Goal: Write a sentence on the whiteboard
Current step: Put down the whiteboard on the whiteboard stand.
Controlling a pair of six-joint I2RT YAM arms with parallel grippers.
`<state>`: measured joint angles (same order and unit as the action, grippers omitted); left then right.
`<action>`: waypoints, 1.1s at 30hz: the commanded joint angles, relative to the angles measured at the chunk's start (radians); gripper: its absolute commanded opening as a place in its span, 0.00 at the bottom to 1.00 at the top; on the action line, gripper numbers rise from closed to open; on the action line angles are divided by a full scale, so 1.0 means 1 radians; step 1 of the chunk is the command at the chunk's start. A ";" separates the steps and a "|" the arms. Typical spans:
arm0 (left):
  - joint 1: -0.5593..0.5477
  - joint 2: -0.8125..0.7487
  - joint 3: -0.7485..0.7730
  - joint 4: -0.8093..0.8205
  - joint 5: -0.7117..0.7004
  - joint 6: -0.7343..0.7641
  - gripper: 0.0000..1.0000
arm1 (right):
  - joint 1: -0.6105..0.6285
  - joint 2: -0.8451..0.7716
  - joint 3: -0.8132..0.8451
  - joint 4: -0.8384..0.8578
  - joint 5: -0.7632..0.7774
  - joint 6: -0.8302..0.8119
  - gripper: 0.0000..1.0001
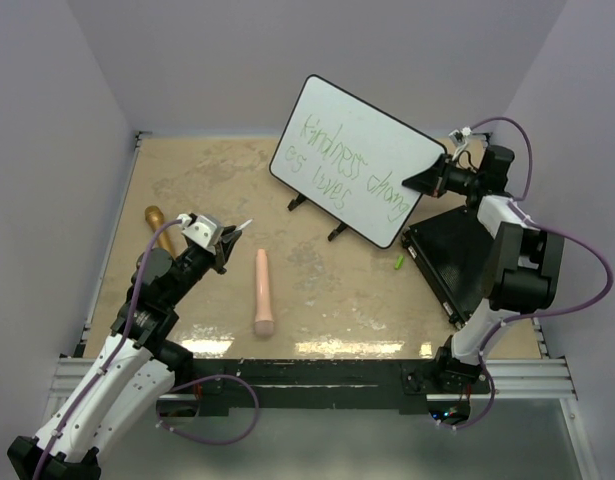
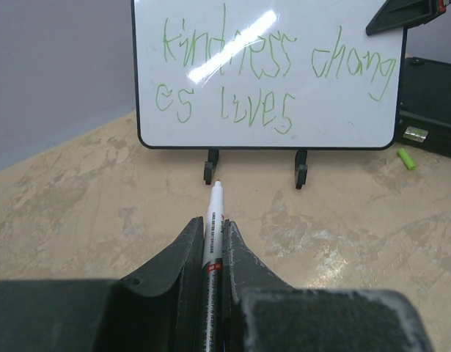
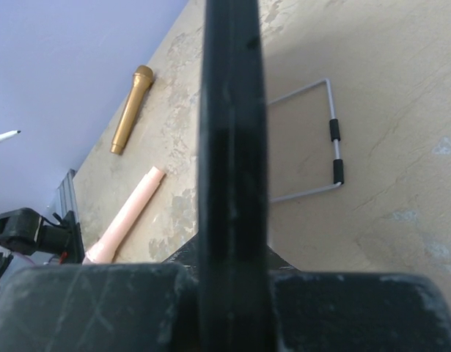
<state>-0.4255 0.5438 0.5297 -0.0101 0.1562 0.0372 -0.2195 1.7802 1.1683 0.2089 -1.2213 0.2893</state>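
The whiteboard [image 1: 352,160] stands tilted on its small black feet at the back of the table. It also shows in the left wrist view [image 2: 269,73]. The sentence [image 1: 352,168] is in thin green handwriting, "kindness chang / es lives" [image 2: 232,77]. My right gripper [image 1: 427,178] is shut on the whiteboard's right edge, seen edge-on as a black bar [image 3: 229,147]. My left gripper [image 1: 227,240] is shut on a white marker [image 2: 213,227], tip pointing toward the board, well short of it.
A pink cylinder [image 1: 262,290] lies mid-table and a gold microphone-like object [image 1: 159,228] at the left. A green marker cap [image 1: 398,261] lies by a black flat case [image 1: 452,255] at the right. The board's wire stand [image 3: 313,139] rests on the table.
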 commanded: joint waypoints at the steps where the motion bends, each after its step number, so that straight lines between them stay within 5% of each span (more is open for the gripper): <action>1: 0.008 -0.007 0.003 0.025 0.009 -0.016 0.00 | 0.035 -0.044 0.033 0.113 -0.121 0.076 0.01; 8: 0.008 -0.007 0.003 0.025 0.014 -0.016 0.00 | 0.037 -0.096 0.001 0.121 -0.086 0.103 0.00; 13: 0.008 -0.008 0.004 0.025 0.014 -0.016 0.00 | 0.035 -0.105 0.022 -0.051 -0.006 -0.068 0.01; 33: 0.008 -0.008 0.004 0.025 0.017 -0.017 0.00 | 0.026 -0.033 0.137 0.046 -0.044 0.041 0.01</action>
<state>-0.4255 0.5430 0.5297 -0.0101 0.1646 0.0372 -0.1837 1.7672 1.2255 0.1234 -1.1828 0.2989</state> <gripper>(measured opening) 0.159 0.055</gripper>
